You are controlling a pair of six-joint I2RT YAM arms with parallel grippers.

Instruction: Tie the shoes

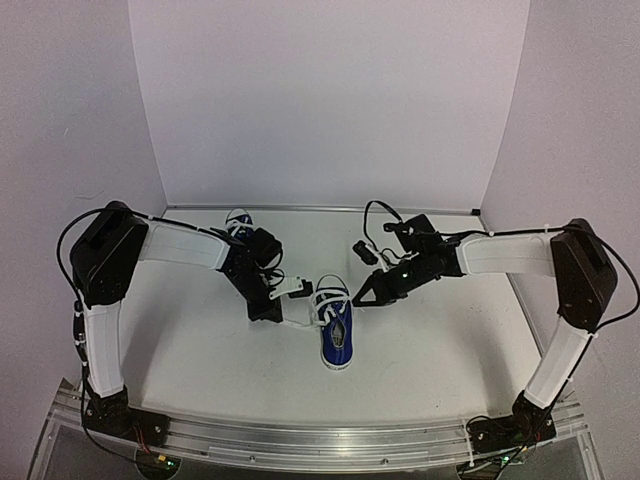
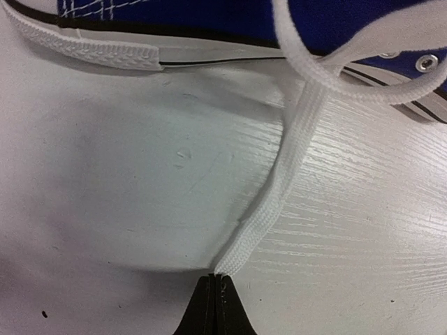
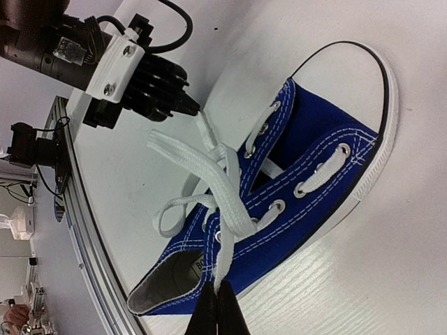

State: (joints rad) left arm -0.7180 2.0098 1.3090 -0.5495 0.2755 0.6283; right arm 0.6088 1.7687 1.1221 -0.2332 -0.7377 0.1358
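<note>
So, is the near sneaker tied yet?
Untied. On the blue sneaker the white laces lie loose, no bow; left gripper and right gripper each pinch one end.

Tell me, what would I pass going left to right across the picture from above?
Other shoe at the back → left hand → white lace it pinches → blue shoe → right hand.
</note>
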